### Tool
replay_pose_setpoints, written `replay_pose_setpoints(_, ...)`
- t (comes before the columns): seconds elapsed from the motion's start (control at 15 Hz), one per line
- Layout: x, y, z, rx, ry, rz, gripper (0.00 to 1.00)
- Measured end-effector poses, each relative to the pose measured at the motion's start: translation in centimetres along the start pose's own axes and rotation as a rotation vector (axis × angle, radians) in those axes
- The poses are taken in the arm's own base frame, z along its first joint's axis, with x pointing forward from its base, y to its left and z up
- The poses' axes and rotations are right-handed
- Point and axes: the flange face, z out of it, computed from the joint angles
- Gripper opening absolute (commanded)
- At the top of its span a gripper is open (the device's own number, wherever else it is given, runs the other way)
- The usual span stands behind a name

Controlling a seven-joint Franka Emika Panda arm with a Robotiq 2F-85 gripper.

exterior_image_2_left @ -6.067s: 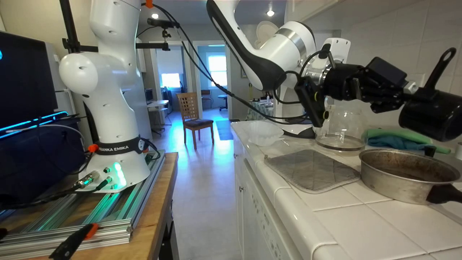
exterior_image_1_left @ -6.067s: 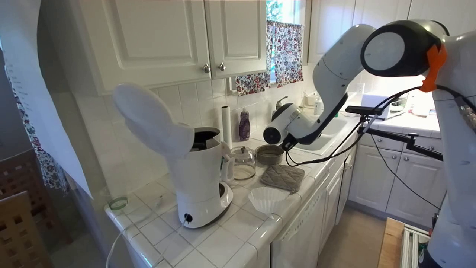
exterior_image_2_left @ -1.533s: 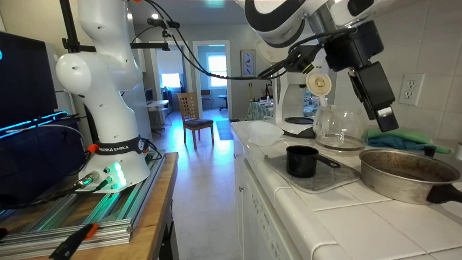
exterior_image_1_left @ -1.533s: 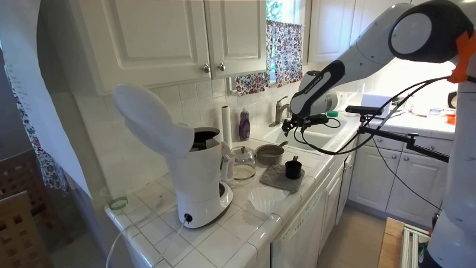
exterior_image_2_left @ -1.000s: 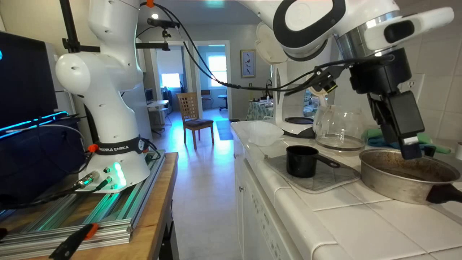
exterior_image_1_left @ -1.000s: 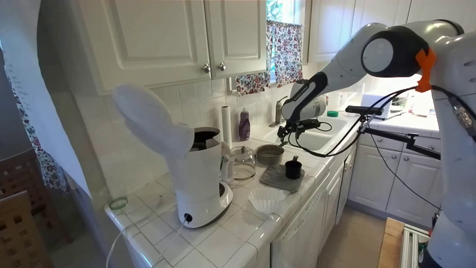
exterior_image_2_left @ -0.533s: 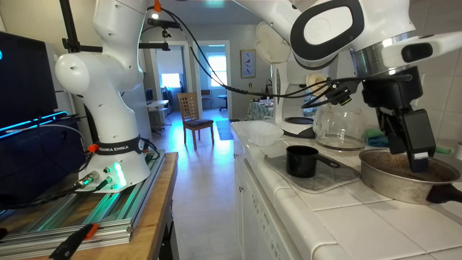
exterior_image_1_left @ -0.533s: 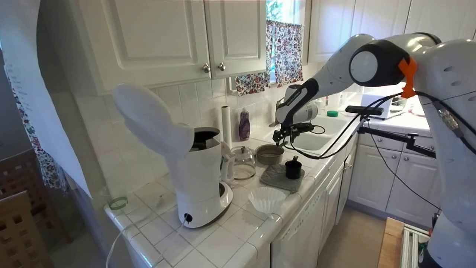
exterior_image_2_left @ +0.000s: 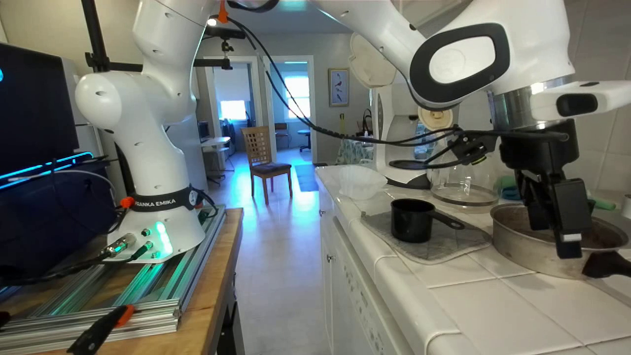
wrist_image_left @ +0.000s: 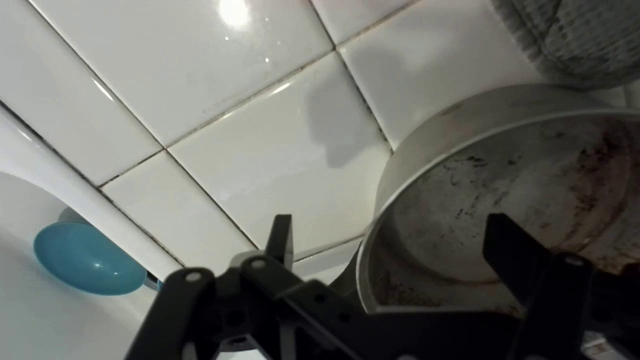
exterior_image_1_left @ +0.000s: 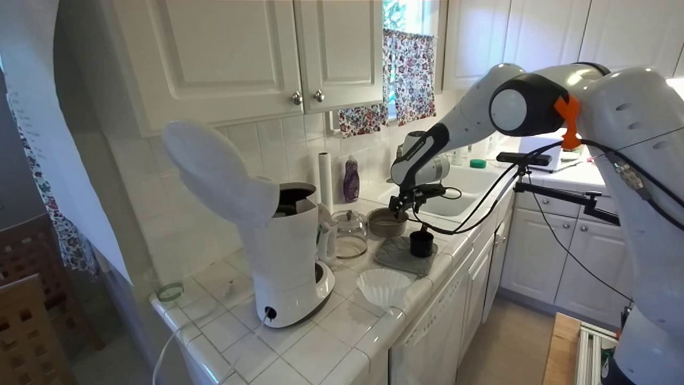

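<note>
My gripper hangs over the tiled counter, fingers spread wide, nothing held. Nearest to me: an old metal pan, below me and a little to the right of my grip in the wrist view. One finger shows outside its rim, the other above its stained inside, so the rim crosses my gap; whether either finger touches, I cannot tell. Its dark handle sticks out on my sink side, partly hidden behind my gripper in the wrist view. My reading: thin stiff walls, moderate weight at most, not fragile, unlikely to give under a squeeze. Rim looks narrow and smooth, so a pinch there probably lets the pan swing or tip, most of its weight hanging off to one side. Handle seems the better hold, taken across its width close to the wall; maybe slick, so a firm grip suits. The round body looks too wide for me to span. Grey quilted pad just beside the pan, on my side away from the sink; a black cup stands upright on it, its handle towards me. Glass carafe past the pan, likely the breakable one here. Sink on my other side, a blue rounded utensil in it
</note>
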Motion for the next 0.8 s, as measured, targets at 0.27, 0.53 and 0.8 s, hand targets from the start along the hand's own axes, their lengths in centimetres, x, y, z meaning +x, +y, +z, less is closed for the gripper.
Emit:
replay_pose_setpoints(0.27,0.3,0.0,0.9,-0.005,-0.016,-0.002,0.45)
replay_pose_setpoints(0.53,0.9,0.0,1.1,-0.007,-0.013,-0.002,0.34)
replay_pose_setpoints(0.8,1.3,0.2,1.0,-0.009,-0.015,0.000,0.38)
